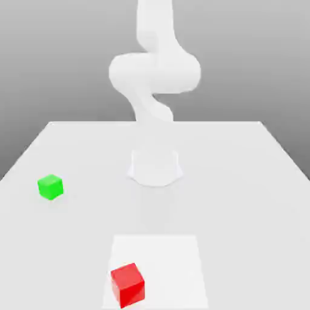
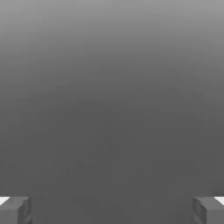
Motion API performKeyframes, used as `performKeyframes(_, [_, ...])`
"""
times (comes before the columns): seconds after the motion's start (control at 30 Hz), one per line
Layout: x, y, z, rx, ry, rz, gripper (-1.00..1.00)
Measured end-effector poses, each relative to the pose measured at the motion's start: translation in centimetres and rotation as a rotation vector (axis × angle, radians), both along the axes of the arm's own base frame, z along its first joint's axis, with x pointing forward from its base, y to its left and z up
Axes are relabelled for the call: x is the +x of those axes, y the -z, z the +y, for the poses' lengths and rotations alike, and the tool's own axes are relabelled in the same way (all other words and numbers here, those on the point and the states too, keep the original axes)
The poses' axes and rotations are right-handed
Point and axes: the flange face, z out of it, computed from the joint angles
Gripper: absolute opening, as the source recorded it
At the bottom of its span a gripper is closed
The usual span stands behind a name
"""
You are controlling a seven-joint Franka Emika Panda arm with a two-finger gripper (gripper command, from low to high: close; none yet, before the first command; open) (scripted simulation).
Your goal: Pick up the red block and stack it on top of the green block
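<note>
Nearest the camera in the exterior view, see the red block (image 1: 128, 285) between six and seven o'clock, on the white patch (image 1: 175, 263). Find it close to the patch's edge toward the exterior view's left, turned askew to that edge, with a paler top and deeper red sides.

Going from the exterior view's left to its right, come first to the green block (image 1: 51, 187), between eight and nine o'clock. Note it resting on the bare pale table (image 1: 242, 181), one corner turned toward the camera, bright top and two darker sides in sight. See it set farther back than the red block, well apart from it and from the patch.

Next, back at the red block, see it wholly within the patch. Trace the patch out from six o'clock, paler than the table around it.

At the middle of the picture, find the arm's base (image 1: 155, 168) standing on the table, beyond the patch. Follow the white arm (image 1: 155, 72) up from there to twelve o'clock, past a broad bend, and on to the picture's edge.

In the hand view, see the gripper (image 2: 112, 211) with its two grey fingers (image 2: 11, 213) spread wide apart, against a dark grey backdrop shading lighter in one direction.
</note>
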Motion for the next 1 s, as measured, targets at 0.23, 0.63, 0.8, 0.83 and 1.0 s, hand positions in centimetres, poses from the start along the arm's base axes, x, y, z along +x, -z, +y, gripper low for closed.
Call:
performKeyframes(0.23, [7.5,12.3,-1.4,0.144,0.246,0.201,0.00])
performKeyframes(0.63, [11.0,35.5,-4.4,0.324,0.714,0.515,0.00])
performKeyframes(0.8, [9.2,44.8,-4.9,0.370,0.913,0.635,0.00])
performKeyframes(0.83, [9.1,46.3,-4.9,0.373,0.931,0.646,0.00])
performKeyframes(1.0, [8.8,52.4,-4.9,0.375,0.949,0.656,-1.00])
